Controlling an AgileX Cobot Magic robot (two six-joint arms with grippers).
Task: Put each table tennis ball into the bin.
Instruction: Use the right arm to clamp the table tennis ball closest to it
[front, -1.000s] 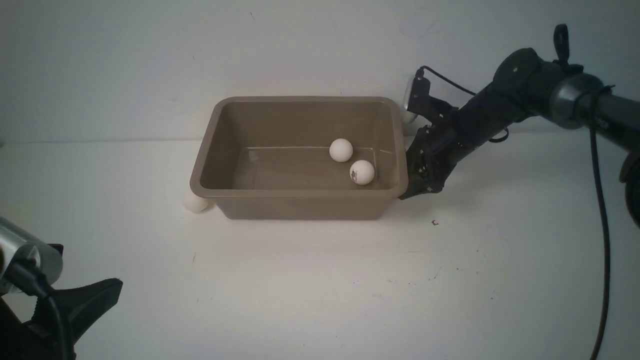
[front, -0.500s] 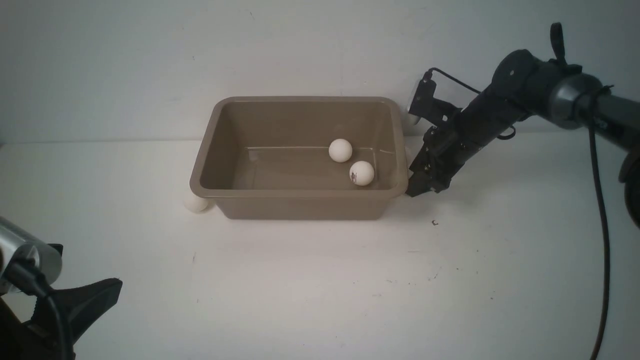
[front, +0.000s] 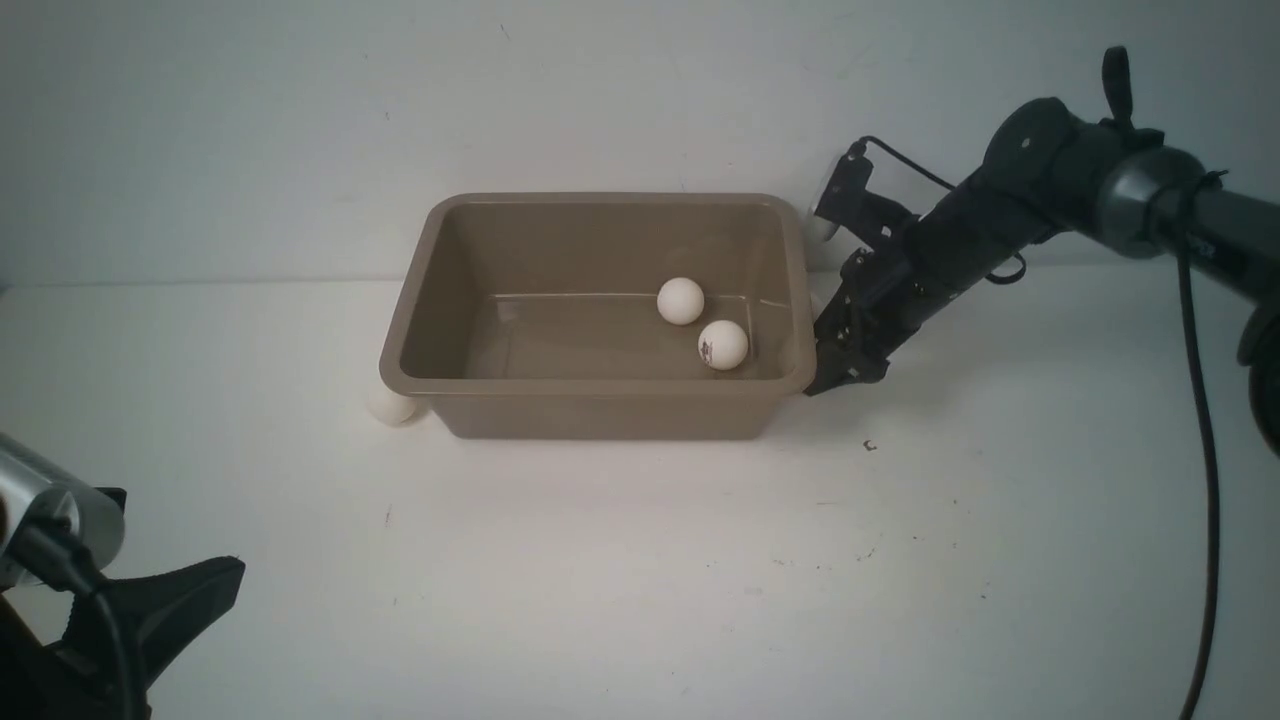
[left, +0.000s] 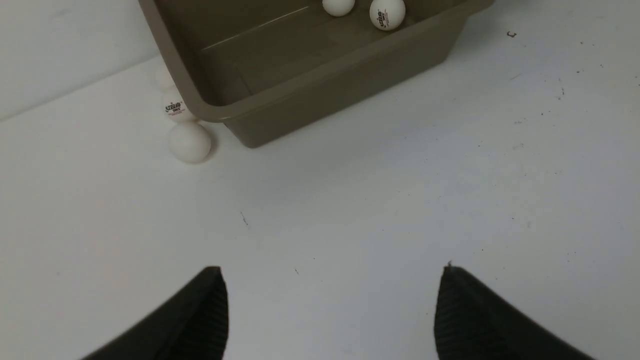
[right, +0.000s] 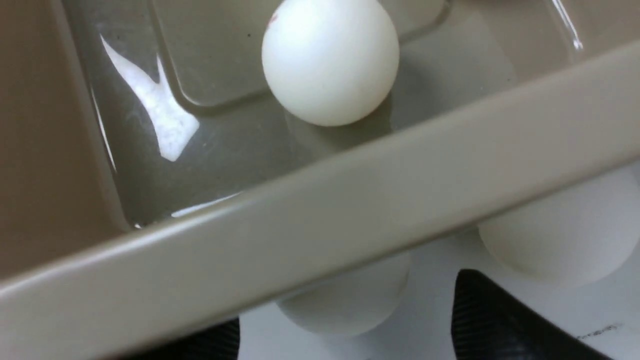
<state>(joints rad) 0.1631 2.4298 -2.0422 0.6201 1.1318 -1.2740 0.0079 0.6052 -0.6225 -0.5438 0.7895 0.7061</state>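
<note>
The taupe bin (front: 600, 385) stands mid-table with two white table tennis balls (front: 681, 300) (front: 723, 344) inside. One ball (front: 390, 405) lies outside at its front left corner; the left wrist view shows it (left: 189, 142) with a logo ball (left: 175, 107) behind it. My right gripper (front: 832, 378) is low against the bin's right wall. In the right wrist view it (right: 348, 305) is open around a ball (right: 350, 307) half hidden under the bin's rim (right: 320, 240). Another ball (right: 560, 235) lies beside it. My left gripper (left: 332, 275) is open and empty.
The white table (front: 640, 580) runs to a white back wall (front: 600, 100) just behind the bin. The right arm's cable (front: 1205, 450) hangs at the far right. Small dark specks (front: 869, 445) dot the table.
My right gripper drew slightly right, away from the bin's right wall, then eased back toward it. The balls and my left arm have not moved.
</note>
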